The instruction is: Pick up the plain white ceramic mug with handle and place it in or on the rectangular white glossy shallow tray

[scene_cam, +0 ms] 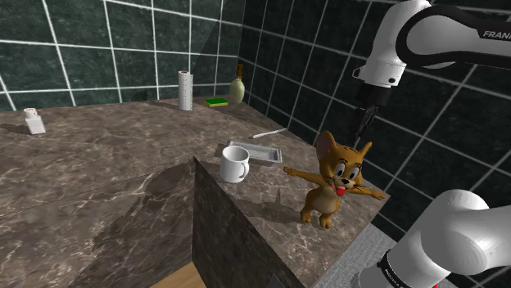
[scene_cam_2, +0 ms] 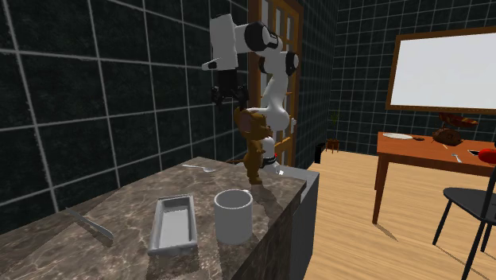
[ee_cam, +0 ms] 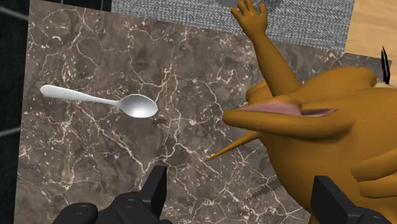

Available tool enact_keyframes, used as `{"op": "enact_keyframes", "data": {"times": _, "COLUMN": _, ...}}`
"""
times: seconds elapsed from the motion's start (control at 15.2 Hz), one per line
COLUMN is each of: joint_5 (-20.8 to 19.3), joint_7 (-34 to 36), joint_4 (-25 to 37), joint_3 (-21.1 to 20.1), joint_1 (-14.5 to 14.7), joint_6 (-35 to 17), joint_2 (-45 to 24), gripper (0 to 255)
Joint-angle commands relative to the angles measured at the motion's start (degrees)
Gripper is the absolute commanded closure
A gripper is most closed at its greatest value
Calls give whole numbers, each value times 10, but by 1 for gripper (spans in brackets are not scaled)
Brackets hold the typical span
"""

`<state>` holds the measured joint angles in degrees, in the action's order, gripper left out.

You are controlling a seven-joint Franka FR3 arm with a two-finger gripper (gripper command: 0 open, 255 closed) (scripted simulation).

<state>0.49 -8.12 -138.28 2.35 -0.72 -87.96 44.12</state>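
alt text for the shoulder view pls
A white mug stands on a dark marble counter beside a shallow white tray, with a brown cartoon mouse figure nearby. The black gripper hangs near the figure's head.

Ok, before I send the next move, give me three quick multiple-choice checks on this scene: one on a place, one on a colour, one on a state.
1. Where does the white mug stand?
A. inside the white tray
B. on the marble counter, beside the tray
C. on the wooden floor

2. What colour is the toy mouse?
A. blue
B. green
C. brown

3. How is the gripper?
A. open, holding nothing
B. shut on the mug
C. shut on the toy mouse

Answers:
1 B: both exterior views show the mug standing on the counter next to the tray, not in it.
2 C: its body is brown in every view.
3 A: the wrist view shows the two fingers standing apart and clasping nothing.
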Motion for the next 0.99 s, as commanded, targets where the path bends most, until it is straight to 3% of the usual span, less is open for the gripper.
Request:
{"op": "enact_keyframes", "data": {"times": 0.0, "joint_5": 0, "joint_7": 0, "joint_4": 0, "joint_3": 0, "joint_1": 0, "joint_6": 0, "joint_2": 0, "gripper": 0}}
{"op": "enact_keyframes", "data": {"times": 0.46, "joint_5": 26, "joint_7": 54, "joint_4": 23, "joint_3": -43, "joint_1": 14, "joint_6": -109, "joint_2": -127, "gripper": 0}}
{"op": "enact_keyframes", "data": {"times": 0.92, "joint_5": 32, "joint_7": 108, "joint_4": 85, "joint_3": -79, "joint_1": 24, "joint_6": -196, "joint_2": -271, "gripper": 0}}
